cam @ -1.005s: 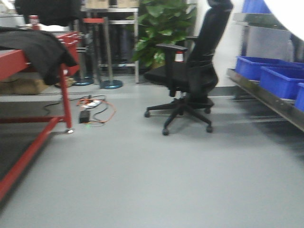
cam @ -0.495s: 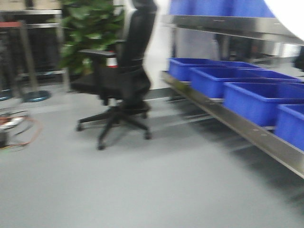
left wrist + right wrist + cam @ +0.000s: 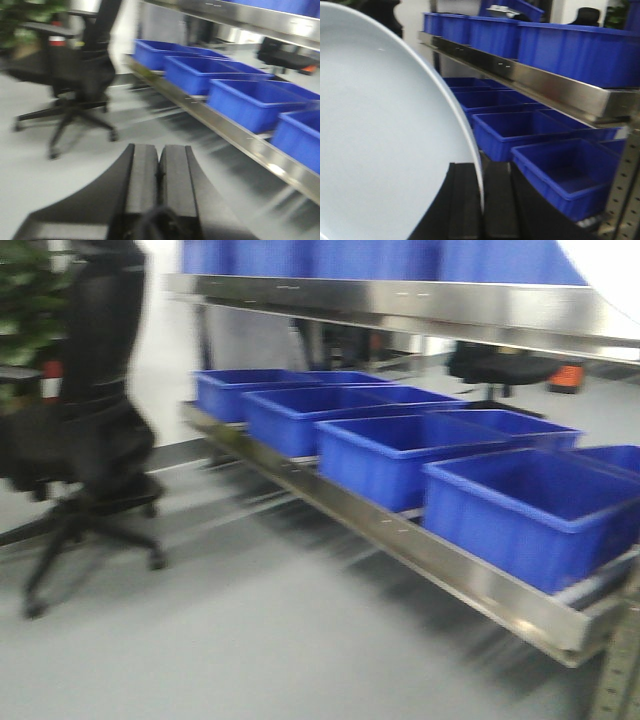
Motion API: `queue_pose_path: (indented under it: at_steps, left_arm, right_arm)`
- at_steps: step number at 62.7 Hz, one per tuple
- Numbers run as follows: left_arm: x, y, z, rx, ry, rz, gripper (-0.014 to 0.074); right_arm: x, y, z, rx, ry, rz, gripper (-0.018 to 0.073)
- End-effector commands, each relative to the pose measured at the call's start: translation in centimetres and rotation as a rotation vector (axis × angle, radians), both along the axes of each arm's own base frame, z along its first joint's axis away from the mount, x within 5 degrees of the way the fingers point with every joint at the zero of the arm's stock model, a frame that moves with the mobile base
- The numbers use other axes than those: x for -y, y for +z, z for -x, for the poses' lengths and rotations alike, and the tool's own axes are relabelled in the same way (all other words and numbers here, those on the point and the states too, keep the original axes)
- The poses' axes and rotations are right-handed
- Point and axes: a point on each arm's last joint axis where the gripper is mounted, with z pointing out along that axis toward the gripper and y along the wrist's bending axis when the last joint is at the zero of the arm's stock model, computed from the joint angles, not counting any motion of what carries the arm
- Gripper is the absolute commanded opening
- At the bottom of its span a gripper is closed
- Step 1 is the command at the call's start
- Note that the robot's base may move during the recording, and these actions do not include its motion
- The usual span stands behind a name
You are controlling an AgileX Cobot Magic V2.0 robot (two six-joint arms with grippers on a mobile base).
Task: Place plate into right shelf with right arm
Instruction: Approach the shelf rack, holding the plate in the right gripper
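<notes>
Steel right shelf (image 3: 400,300) now at right of view; right gripper (image 3: 481,175) pinches plate (image 3: 380,125), left gripper (image 3: 159,155) pressed together.

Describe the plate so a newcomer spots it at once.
In the right wrist view, left of the steel shelf and its blue bins, the plate fills about the left half of the frame, its rim clamped in the right gripper. It is the only white, round thing.
</notes>
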Motion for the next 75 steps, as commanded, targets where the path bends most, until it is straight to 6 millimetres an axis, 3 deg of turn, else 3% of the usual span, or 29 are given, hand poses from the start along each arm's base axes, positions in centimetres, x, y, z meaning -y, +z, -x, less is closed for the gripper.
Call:
queue_pose_path:
  at_steps: [1, 75]
  left_arm:
    - [-0.1, 0.52, 0.08, 0.089, 0.009, 0.018, -0.0128]
    - [-0.1, 0.52, 0.08, 0.089, 0.009, 0.018, -0.0128]
  right_arm:
    - [0.17, 1.73, 0.1, 0.111, -0.019, -0.017, 0.0054]
    - [0.17, 1.72, 0.1, 0.11, -0.019, -0.016, 0.0054]
